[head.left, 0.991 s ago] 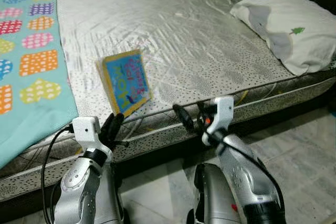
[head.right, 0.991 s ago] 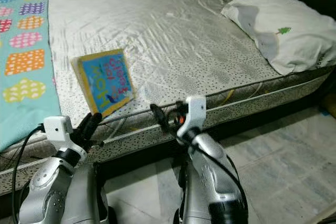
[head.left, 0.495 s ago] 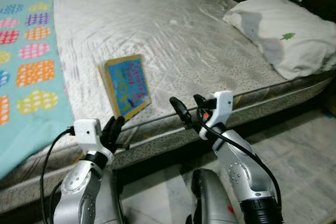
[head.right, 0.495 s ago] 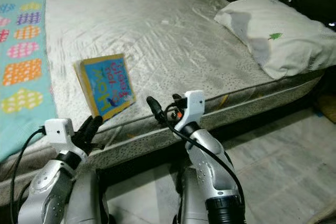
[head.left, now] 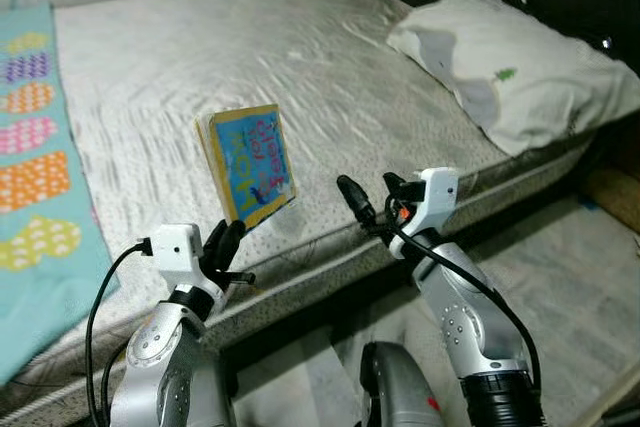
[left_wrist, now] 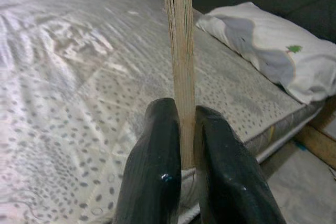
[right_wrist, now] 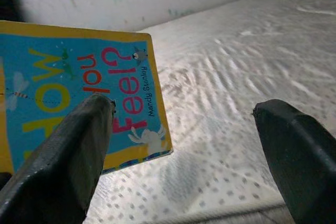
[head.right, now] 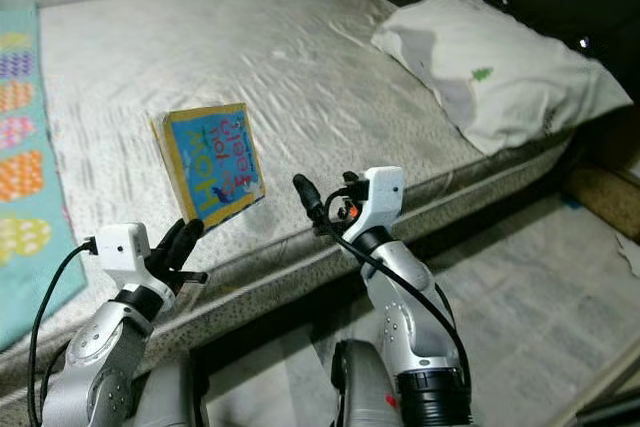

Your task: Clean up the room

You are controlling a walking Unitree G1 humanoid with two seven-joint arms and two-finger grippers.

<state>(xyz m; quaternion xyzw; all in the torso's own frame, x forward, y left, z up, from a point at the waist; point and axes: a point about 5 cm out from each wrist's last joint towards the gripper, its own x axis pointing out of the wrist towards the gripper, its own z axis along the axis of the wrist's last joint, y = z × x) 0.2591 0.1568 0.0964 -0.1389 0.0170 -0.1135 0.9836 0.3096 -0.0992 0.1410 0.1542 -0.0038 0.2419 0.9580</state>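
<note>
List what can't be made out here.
- Back cover of the book: faces away in the eye views.
- Where the left gripper pinches the book's edge: the fingers cover it in the left wrist view.
- Quilt: cut off by the frame edge.
- Small print on the cover: too small.

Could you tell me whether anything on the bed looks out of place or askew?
The book is held up in the air rather than flat on the mattress, pinched at its lower corner by the left tool. The pillow overhangs the mattress corner.
</note>
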